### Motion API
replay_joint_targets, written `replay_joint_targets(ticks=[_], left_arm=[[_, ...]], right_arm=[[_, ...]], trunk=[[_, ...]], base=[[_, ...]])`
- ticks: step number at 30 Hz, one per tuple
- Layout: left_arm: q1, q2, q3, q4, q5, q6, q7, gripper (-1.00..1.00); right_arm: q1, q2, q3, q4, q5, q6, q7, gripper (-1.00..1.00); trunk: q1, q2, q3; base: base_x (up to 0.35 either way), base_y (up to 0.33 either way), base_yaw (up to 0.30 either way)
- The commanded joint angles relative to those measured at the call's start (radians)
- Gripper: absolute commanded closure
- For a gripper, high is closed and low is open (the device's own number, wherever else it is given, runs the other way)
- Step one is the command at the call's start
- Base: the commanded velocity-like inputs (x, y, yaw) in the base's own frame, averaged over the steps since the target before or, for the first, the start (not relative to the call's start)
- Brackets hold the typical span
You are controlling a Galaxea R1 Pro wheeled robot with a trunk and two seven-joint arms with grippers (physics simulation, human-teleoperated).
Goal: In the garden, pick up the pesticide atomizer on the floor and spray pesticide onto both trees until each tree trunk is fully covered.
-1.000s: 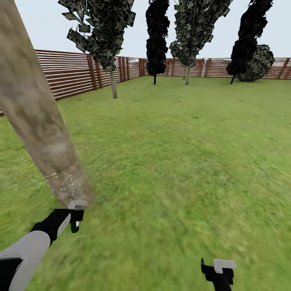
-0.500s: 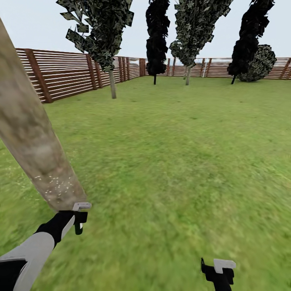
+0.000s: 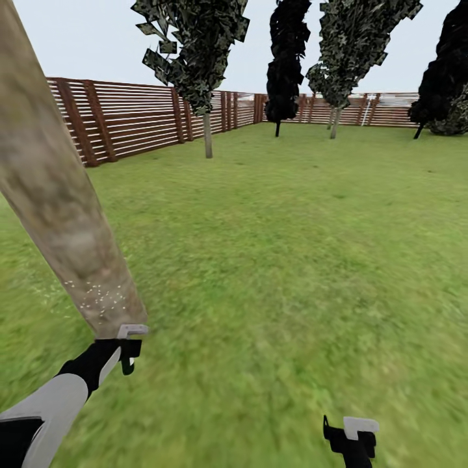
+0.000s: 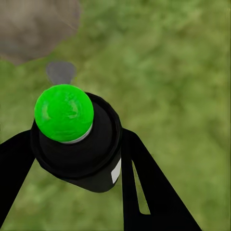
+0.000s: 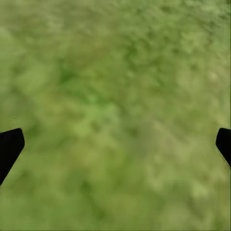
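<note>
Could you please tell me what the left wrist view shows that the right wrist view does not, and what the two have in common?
Left wrist view: the left gripper shut on the pesticide atomizer, a dark bottle whose top here looks bright green, with the base of a tree trunk on the lawn beyond it. Right wrist view: the right gripper open, its two fingertips far apart at the frame's edges, nothing between them. Both: blurred green lawn beneath dark fingers.

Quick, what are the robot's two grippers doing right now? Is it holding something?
Left gripper: closed on the pesticide atomizer, a black bottle with a bright green top.
Right gripper: open, holding nothing, over the grass.
</note>
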Motion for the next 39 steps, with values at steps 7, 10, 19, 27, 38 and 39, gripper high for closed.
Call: replay_joint_targets(ticks=[7,10,19,27,38,39], left_arm=[[0.000,-0.001,0.002,-0.001,-0.003,0.004,0.002,1.00],[0.000,-0.001,0.001,0.006,-0.002,0.004,0.009,1.00],[0.000,-0.002,0.001,0.012,0.000,0.002,0.010,1.00],[0.000,-0.002,0.001,0.013,-0.001,-0.001,0.009,1.00],[-0.010,-0.002,-0.005,-0.151,-0.003,0.015,0.001,1.00],[-0.014,-0.002,-0.005,-0.155,-0.003,0.018,0.001,1.00]], right_arm=[[-0.001,0.000,-0.005,0.001,0.011,-0.002,-0.004,-1.00],[-0.001,0.000,-0.005,0.018,0.012,-0.002,-0.003,-1.00],[-0.001,0.000,-0.004,0.021,0.012,-0.002,-0.002,-1.00],[-0.001,-0.001,-0.004,0.015,0.011,-0.002,0.134,-1.00],[-0.001,0.003,-0.007,0.011,0.011,-0.003,0.136,-1.00],[-0.002,0.003,-0.007,0.010,0.011,-0.003,0.136,-1.00]], trunk=[[0.000,0.000,-0.001],[0.000,0.000,-0.001],[0.000,0.000,-0.002],[0.000,0.000,-0.007],[0.000,0.000,-0.011],[0.000,0.000,-0.011]], base=[[0.226,-0.218,0.276],[0.222,-0.218,0.226],[0.243,-0.218,0.063],[0.191,-0.153,0.246],[0.002,-0.002,0.161],[0.000,0.000,0.002]])
